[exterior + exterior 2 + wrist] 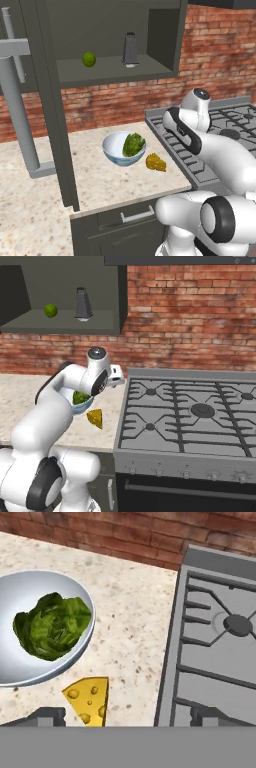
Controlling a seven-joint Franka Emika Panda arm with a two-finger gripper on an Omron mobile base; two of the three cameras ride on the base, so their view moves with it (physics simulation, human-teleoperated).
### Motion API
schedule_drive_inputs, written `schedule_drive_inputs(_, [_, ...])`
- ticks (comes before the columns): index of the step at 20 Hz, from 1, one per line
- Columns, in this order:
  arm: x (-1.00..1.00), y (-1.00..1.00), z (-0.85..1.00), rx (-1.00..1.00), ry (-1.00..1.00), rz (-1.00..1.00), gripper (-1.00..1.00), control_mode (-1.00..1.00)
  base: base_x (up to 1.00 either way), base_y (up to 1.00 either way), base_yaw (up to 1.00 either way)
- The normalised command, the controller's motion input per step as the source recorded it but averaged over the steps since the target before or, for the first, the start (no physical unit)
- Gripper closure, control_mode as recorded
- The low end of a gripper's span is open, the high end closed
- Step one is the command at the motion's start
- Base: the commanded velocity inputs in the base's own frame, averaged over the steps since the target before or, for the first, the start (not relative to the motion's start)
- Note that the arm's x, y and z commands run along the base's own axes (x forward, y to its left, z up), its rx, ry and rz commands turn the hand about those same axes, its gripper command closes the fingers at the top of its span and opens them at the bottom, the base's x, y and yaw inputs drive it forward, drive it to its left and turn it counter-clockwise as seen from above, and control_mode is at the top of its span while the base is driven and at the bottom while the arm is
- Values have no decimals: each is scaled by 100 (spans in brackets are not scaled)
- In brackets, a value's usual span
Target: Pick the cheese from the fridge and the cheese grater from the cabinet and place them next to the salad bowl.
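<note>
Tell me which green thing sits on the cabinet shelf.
The round lime, left of the cheese grater. The leafy salad lies in the bowl on the counter.

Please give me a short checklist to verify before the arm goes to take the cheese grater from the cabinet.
1. Cheese lies on the counter beside the salad bowl, not touching it: ok.
2. Gripper open, nothing between its fingertips: ok.
3. Cabinet door open, shelf reachable: ok.
4. Cheese grater upright on the shelf: ok.
5. Lime stands apart from the grater: ok.
6. Free counter space near the bowl for the grater: ok.
</note>
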Motion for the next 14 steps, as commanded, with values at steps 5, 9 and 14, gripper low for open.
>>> schedule_drive_inputs(5, [-11,0,41,3,-2,-30,-100,-100,0,0,0])
schedule_drive_inputs(9, [-15,-1,67,3,0,-16,-100,-100,0,0,0])
schedule_drive_inputs(14, [-33,-3,37,9,-5,0,-100,-100,0,0,0])
